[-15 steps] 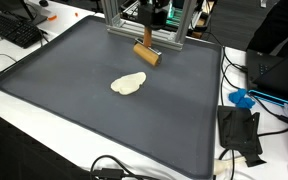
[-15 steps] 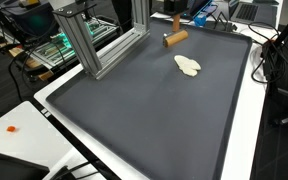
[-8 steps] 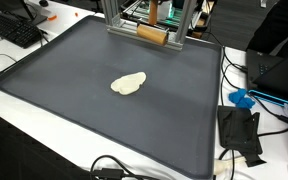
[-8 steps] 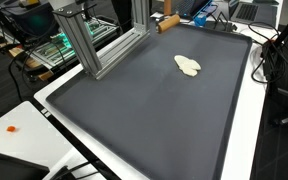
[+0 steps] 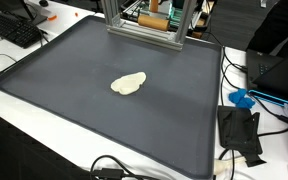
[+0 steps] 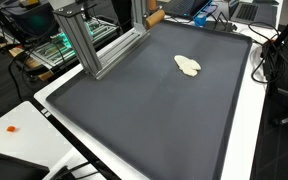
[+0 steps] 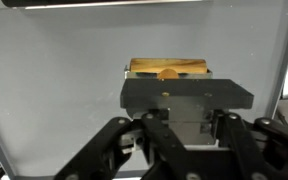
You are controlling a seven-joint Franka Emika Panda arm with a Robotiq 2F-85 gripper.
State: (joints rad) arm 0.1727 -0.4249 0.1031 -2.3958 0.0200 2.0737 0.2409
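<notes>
as things stand: the wooden roller is clamped in the tool and hangs clear of the tabletop.
tool state: about half open, stopped on the roller, one finger on each side of it; in the wrist view the roller sits crosswise just past the dark finger ends.
roller position: in both exterior views it shows high at the far edge of the scene, by the metal frame and partly hidden by it. whether it is over the tabletop or just beyond the edge cannot be told.
done, by judgement: grasp made and roller raised; nothing supports it from below.
left, by judgement: the roller is not set down anywhere yet, and no spot for it can be read from the pictures.
untouched: a pale lump lies flat near the middle of the tabletop, well apart from the tool and the roller.
surroundings: the wrist view shows mostly plain grey surface behind the roller.
</notes>
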